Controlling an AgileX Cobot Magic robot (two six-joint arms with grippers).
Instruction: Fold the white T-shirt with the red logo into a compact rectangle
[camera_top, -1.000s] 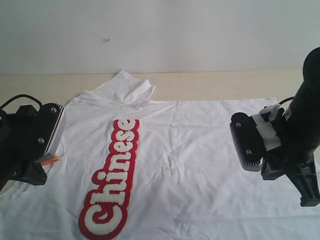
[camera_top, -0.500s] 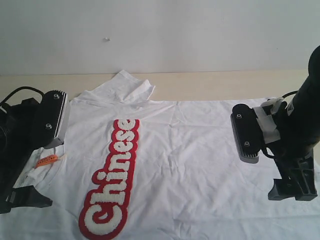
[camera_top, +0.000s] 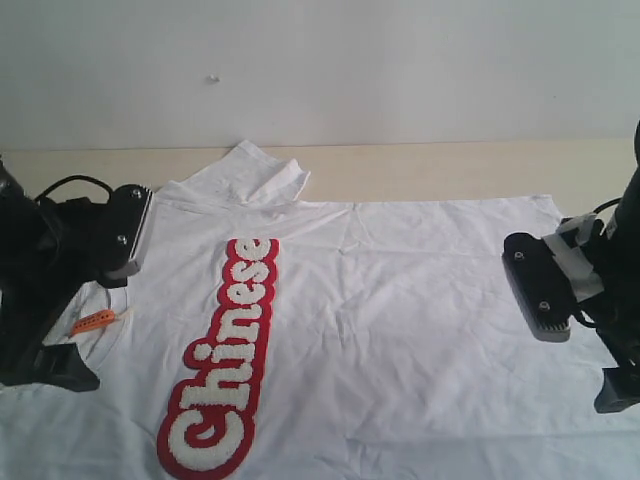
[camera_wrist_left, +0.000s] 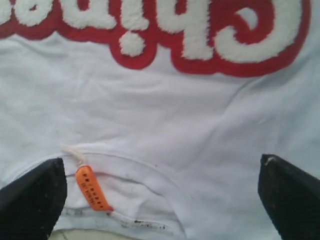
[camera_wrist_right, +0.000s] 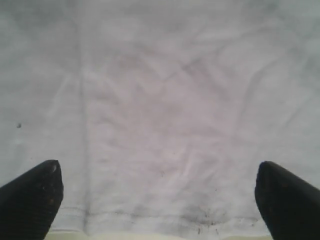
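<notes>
Both arms (camera_top: 45, 265) (camera_top: 605, 290) retreated outward, end effectors (camera_wrist_left: 160, 160) (camera_wrist_right: 157, 165) spread

Flat across the worktop (camera_top: 430, 165), a T-shirt (camera_top: 400, 300) with collar (camera_wrist_left: 150, 172) at the left and hem (camera_wrist_right: 150, 216) at the right. Left of its middle, the logo (camera_top: 225, 360), running front to back. Inside the collar, a tag (camera_top: 97, 321). Over the collar, left claw (camera_wrist_left: 161, 160); over the hem, right claw (camera_wrist_right: 157, 165).
</notes>
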